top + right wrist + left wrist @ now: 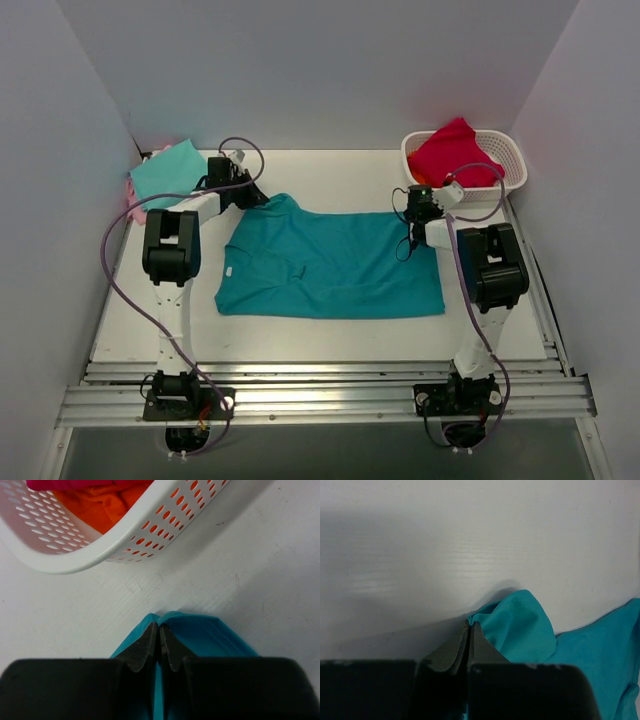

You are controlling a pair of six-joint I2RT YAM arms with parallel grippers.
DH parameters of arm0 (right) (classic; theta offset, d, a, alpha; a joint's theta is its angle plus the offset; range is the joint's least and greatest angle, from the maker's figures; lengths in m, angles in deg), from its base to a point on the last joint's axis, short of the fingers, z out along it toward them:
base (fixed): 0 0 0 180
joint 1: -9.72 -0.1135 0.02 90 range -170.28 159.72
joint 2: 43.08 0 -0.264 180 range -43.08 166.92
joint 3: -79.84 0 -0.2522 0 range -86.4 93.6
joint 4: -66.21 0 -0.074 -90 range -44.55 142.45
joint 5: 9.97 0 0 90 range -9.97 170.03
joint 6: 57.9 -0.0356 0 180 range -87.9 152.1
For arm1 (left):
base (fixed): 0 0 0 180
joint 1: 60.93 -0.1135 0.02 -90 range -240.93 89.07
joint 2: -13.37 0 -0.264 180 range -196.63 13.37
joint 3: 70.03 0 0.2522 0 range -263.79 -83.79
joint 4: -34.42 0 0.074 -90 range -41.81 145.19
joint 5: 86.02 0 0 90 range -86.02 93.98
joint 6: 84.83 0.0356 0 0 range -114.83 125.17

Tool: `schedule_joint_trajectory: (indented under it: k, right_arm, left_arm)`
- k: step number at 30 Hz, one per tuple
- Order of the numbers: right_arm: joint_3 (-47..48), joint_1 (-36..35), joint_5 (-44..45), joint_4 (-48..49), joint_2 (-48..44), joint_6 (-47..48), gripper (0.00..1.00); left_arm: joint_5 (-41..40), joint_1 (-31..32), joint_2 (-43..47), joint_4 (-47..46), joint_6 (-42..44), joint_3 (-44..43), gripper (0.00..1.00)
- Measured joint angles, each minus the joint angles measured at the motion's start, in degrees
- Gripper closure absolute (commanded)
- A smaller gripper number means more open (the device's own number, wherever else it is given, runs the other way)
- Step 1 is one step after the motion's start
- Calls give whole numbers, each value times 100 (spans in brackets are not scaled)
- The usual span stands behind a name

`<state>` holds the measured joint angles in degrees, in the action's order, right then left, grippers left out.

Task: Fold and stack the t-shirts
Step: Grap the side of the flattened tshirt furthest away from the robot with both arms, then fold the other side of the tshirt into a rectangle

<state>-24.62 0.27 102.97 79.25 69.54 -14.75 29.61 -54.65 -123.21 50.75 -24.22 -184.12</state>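
Observation:
A deep teal t-shirt [330,265] lies spread flat in the middle of the table, neck to the left. My left gripper [247,192] is shut on its far left corner; the left wrist view shows the teal cloth [520,627] pinched at the fingertips [469,625]. My right gripper [412,222] is shut on the far right corner; the right wrist view shows the teal hem [205,632] folded around the tips [159,626]. A mint-green shirt [168,172] lies folded at the far left on a pink one [138,208].
A white perforated basket [505,160] stands at the far right with a red cloth [450,150] in it; in the right wrist view its rim [100,555] is just beyond my fingers, holding pink and orange cloth [105,502]. White walls enclose the table.

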Motion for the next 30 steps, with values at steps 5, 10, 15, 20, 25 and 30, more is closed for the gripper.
schedule_joint_trajectory:
  k: [5, 10, 15, 20, 25, 30]
  right_arm:
    - [-55, 0, -13, -55, -251, 0, 100]
    - [-55, 0, -7, -107, -739, 9, 100]
    - [-61, 0, -7, -175, -1163, 28, 100]
    - [-358, 0, -2, -219, -1593, 31, 100]
    - [-732, 0, 0, -330, -1982, 24, 100]
    - [-1106, 0, 17, -455, -2426, 0, 100]
  left_arm:
    - [-186, -2, 463, 9, -4, 396, 98]
    - [-297, -2, 1130, -92, -17, 756, 98]
    - [-358, -2, 1698, -225, -15, 1051, 98]
    - [-435, 0, 2218, -313, -9, 1574, 98]
    - [-516, 17, 2793, -291, 7, 2243, 98]
    - [-710, 101, 3665, -271, 31, 2986, 98]
